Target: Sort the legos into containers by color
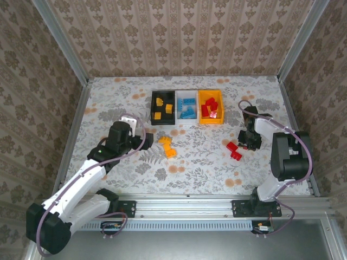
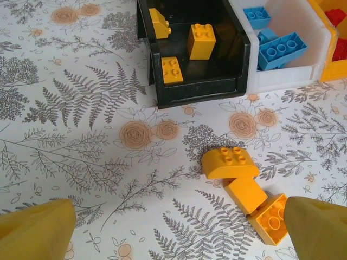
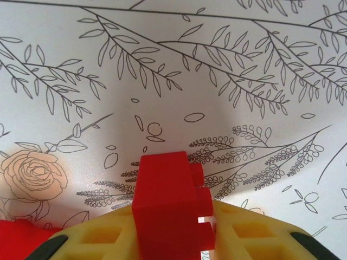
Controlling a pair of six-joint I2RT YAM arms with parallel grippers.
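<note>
1. Red brick (image 3: 165, 195) is seen clamped between the yellow fingers (image 3: 255, 233) of the right gripper (image 3: 172, 235), its studs turned sideways against one finger. Whether it is lifted clear of the table (image 3: 227, 65) cannot be told.
2. Two loose red bricks (image 1: 234, 150) are left just beside that gripper, well apart from the bins.
3. Three yellow bricks (image 2: 244, 189) lie touching one another near the left gripper (image 2: 178, 214), whose jaws are held wide apart with nothing between them.
4. Bins are joined in a row at the far side: yellow pieces are kept in the black bin (image 2: 200, 92), blue in the white bin (image 2: 282, 76), red in the orange-yellow bin (image 1: 210, 122).
5. Slippage is judged the main risk. The studded side gives an uneven seat, so the brick could be twisted or dropped during the carry.
6. Loose red bricks could be nudged aside as the arm is raised, being so close.
7. Release made past the orange-yellow bin could land the brick in the adjoining white bin.
</note>
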